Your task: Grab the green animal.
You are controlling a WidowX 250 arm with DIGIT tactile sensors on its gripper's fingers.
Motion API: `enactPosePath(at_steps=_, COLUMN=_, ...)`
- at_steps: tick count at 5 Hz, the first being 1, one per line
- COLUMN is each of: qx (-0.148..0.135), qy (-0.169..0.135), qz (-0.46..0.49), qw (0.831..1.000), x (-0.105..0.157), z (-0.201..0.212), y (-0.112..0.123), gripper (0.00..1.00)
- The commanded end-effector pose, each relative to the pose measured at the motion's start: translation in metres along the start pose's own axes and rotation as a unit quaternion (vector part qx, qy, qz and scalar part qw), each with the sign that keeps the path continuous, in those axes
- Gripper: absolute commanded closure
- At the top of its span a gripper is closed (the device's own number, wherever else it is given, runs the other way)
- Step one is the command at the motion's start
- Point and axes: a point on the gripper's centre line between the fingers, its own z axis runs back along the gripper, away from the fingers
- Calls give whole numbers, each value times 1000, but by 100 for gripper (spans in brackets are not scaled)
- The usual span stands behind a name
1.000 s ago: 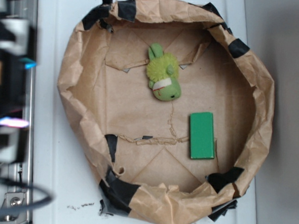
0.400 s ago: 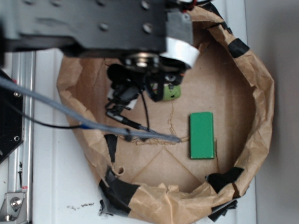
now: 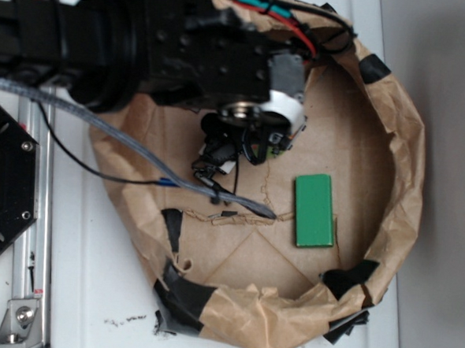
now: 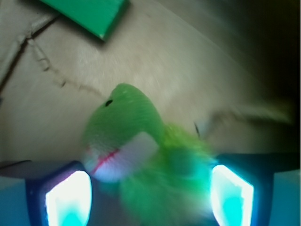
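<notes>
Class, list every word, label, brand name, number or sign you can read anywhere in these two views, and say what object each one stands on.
None: no readable text in either view.
The green animal has a white band with a red line, a marking and not letters.
The green block is plain.
The paper-lined bin and its black tape carry no print.
The gripper and arm show no legible label.

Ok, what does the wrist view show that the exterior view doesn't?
Only the wrist view shows the green animal almost whole, head with its white-and-red band, fuzzy body sitting between the two lit jaws, which look open. Only the exterior view shows the whole paper-lined bin, the arm above the toy, and the cables. Both show the green block on the brown paper.
</notes>
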Motion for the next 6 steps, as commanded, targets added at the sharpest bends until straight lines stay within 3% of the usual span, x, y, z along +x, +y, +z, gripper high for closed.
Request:
enactPosePath(at_steps=1, qx=-6, qy=-13, qz=-19, qw=1000, x=2, z=3, y=6, gripper=100)
enactPosePath(at_steps=2, qx=-59, qy=45, qz=-16, qw=997, x=10, z=53, y=4, gripper=100)
enactPosePath(at_steps=3, qx=-30, qy=98, qz=-4, qw=995, x=32, z=104, y=-13, gripper=100)
enactPosePath(at_steps=4, qx=-51, qy=47, qz=102, qw=992, x=36, z=155, y=-16, gripper=100)
enactPosePath(at_steps=6, qx=-44, qy=29, qz=186, qw=981, x=39, z=162, y=-17, gripper=100)
